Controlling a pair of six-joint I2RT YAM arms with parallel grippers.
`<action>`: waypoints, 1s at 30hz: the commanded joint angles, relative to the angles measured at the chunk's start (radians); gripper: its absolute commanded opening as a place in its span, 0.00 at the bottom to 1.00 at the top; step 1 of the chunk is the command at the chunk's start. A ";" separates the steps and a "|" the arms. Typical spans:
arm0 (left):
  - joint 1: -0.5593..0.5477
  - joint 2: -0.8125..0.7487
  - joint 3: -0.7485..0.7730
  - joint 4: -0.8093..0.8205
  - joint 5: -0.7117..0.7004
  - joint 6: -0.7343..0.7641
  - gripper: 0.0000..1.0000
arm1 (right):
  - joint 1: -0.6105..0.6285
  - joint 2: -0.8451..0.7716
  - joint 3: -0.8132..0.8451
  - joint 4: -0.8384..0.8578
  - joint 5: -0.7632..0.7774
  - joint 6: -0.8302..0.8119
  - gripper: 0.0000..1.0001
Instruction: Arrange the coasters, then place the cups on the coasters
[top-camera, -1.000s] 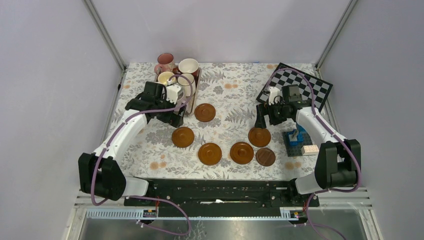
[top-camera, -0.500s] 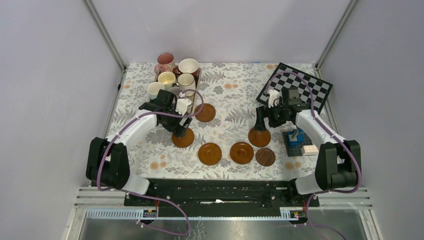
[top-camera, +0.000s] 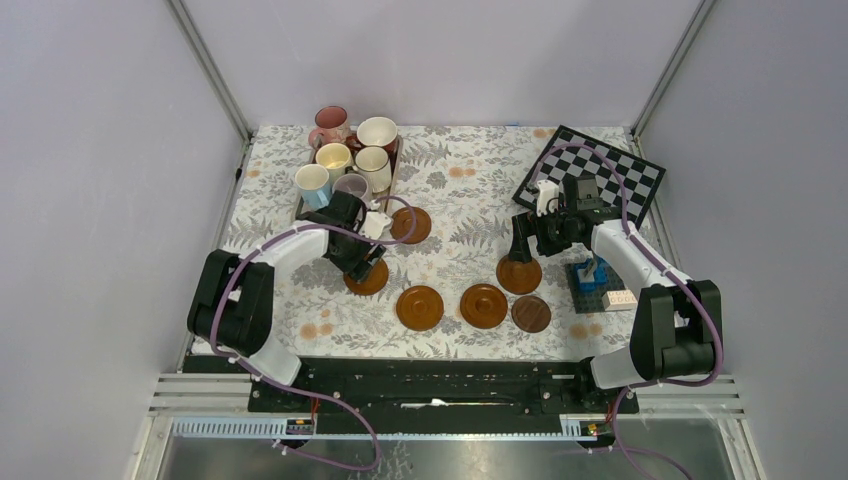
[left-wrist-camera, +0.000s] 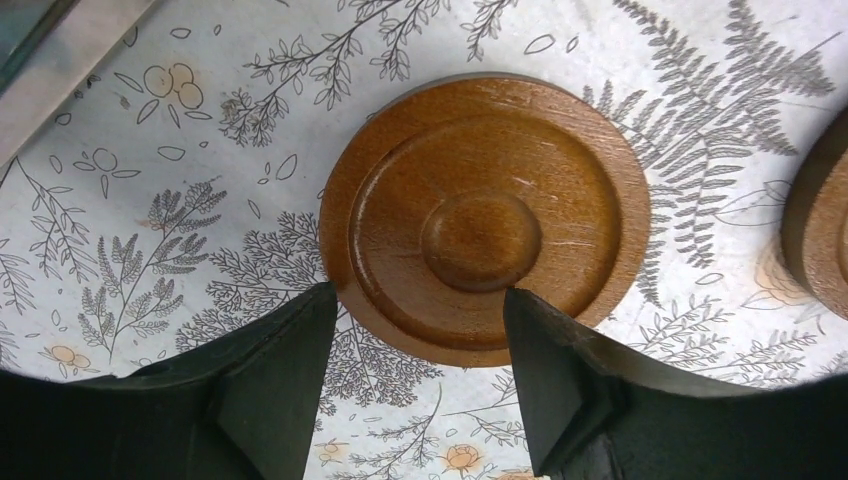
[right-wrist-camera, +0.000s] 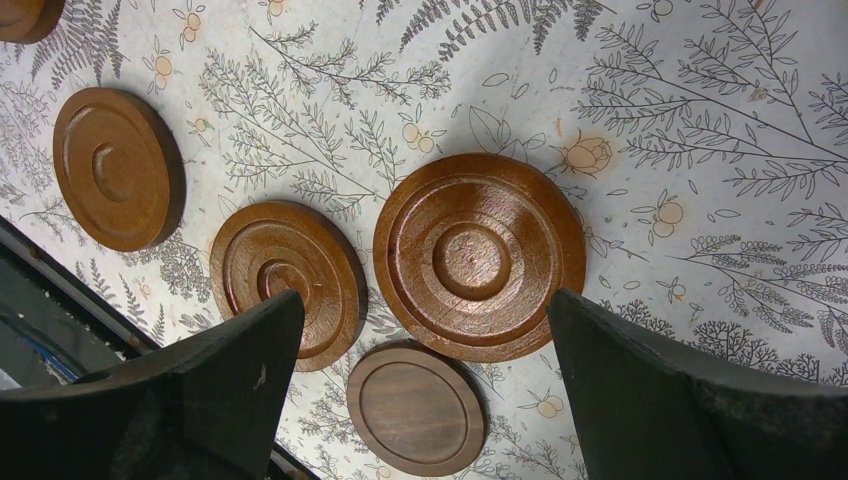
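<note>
- Six round glossy brown wooden coasters (top-camera: 419, 307) lay on the fern-printed surface (top-camera: 470, 190), among them a darker coaster (top-camera: 531, 314) at 5 o'clock of the group.
- Six small ceramic handled cups (top-camera: 333, 158) were clustered at the surface's 11 o'clock.
- The left claw (left-wrist-camera: 415, 300) stood partly spread, pinching nothing. One coaster (left-wrist-camera: 485, 220) lay at its 12 o'clock, with its near rim between the fingertips.
- The right claw (right-wrist-camera: 425, 300) gaped wide and empty above another coaster (right-wrist-camera: 478, 257).

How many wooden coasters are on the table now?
6 coasters: one by the cups, one at the left fingers, two in the near middle, one below the right fingers, a darker one beside it. None seems hidden.
</note>
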 joint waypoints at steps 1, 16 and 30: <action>0.004 0.004 -0.016 0.082 -0.052 -0.014 0.67 | 0.005 -0.031 -0.003 0.018 -0.028 -0.003 1.00; 0.066 0.053 -0.060 0.149 -0.057 -0.050 0.56 | 0.004 -0.035 -0.012 0.026 -0.024 -0.004 1.00; 0.459 0.000 -0.119 0.066 -0.008 0.107 0.42 | 0.004 -0.025 -0.014 0.027 -0.030 -0.008 1.00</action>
